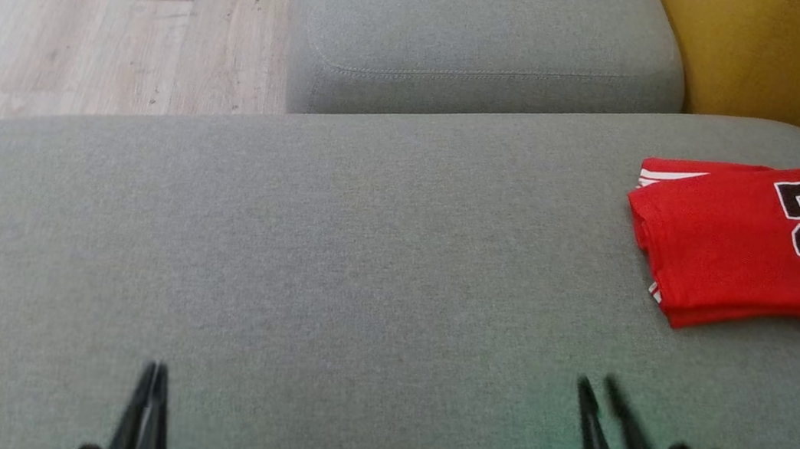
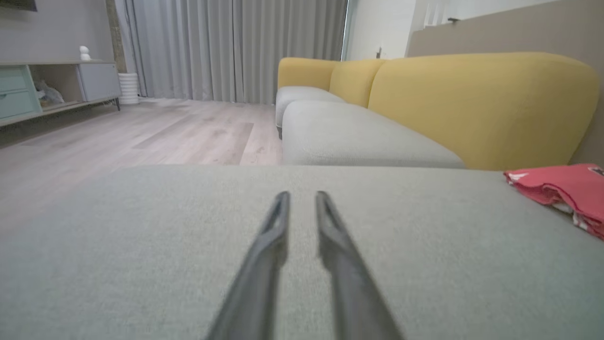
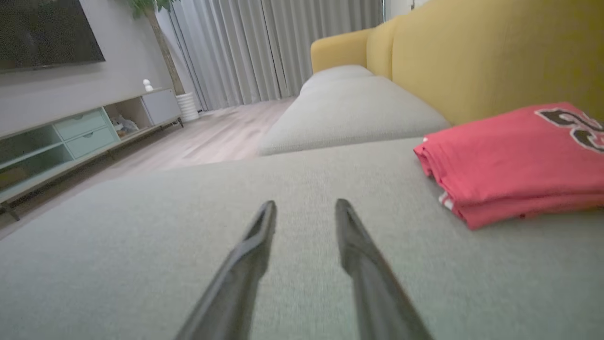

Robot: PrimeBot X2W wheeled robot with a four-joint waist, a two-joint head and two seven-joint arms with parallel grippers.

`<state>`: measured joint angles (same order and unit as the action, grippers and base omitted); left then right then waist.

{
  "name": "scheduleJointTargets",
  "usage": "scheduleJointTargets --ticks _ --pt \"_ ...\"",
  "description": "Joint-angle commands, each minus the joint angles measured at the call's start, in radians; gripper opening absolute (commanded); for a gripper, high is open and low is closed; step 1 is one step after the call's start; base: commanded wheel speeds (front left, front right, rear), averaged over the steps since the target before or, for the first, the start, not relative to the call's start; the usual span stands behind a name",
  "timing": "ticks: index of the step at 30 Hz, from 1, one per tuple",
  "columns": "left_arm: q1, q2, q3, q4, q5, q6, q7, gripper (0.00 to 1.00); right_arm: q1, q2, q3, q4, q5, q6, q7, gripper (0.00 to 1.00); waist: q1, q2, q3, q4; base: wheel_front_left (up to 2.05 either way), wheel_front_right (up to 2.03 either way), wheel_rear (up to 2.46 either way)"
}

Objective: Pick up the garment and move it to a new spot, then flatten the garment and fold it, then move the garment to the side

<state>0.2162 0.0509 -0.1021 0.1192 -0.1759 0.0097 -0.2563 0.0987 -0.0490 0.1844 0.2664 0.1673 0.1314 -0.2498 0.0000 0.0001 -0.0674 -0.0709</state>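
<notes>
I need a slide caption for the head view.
Folded red garment, number 23 up, lies far right on the grey cushion.

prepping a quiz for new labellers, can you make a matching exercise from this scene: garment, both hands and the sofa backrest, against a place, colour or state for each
Things:
1. garment
2. left hand
3. right hand
4. sofa backrest

Descriptions:
a. yellow, behind the grey cushion
b. lower right of the head view, fingers clearly apart, holding nothing
c. red, folded, lying at the cushion's right end
d. lower left of the head view, fingers a narrow gap apart, holding nothing

Pairs: 1-c, 2-d, 3-b, 4-a
</notes>
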Motion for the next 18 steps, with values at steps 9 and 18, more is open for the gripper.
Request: scheduleJointTargets --ticks 9,18 --pt "-0.002 0.001 0.008 0.051 -0.074 -0.007 0.017 0.0 0.016 -0.005 -0.008 0.041 0.079 0.0 0.016 0.0 0.0 -0.0001 0.004 0.003 0.0 0.0 0.0" --pt "-0.027 0.003 0.021 0.058 -0.18 -0.017 0.041 0.0 -0.002 -0.011 -0.021 0.037 0.19 0.0 0.035 0.0 0.0 -0.0001 0.009 0.008 0.0 0.0 0.0"
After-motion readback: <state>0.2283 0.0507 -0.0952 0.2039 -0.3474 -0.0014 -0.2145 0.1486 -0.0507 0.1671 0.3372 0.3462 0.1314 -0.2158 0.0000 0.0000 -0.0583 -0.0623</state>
